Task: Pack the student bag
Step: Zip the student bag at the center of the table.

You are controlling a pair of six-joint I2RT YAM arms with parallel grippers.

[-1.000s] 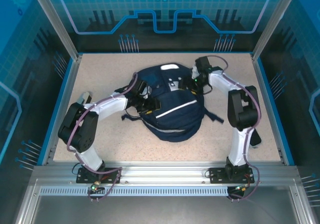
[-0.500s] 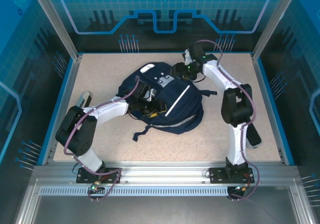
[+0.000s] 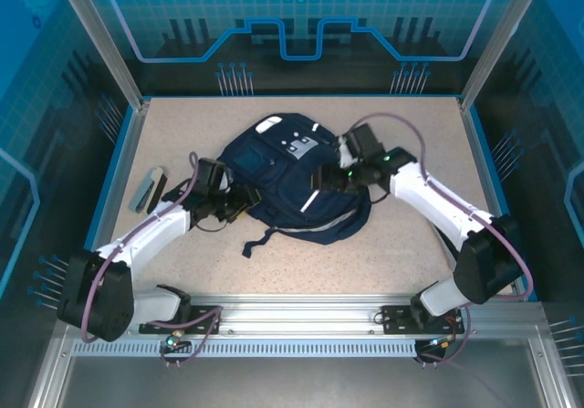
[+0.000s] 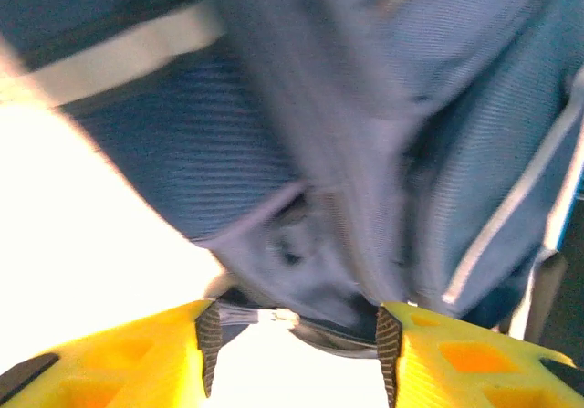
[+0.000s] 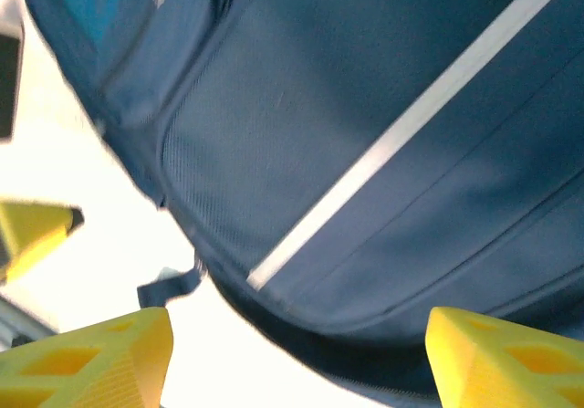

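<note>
Speckled tabletop (image 3: 182,143), student bag (image 3: 283,166) lying flat, contents unseen, L claw (image 4: 294,321) & R claw (image 5: 298,321) both released

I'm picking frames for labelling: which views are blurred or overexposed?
Left wrist: the bag is smeared by motion blur, and the table is blown out to white. Right wrist: the bag is slightly soft but its stripe reads clearly, and the table is again washed out. Top external: sharp and evenly lit, with no glare on the bag.
</note>
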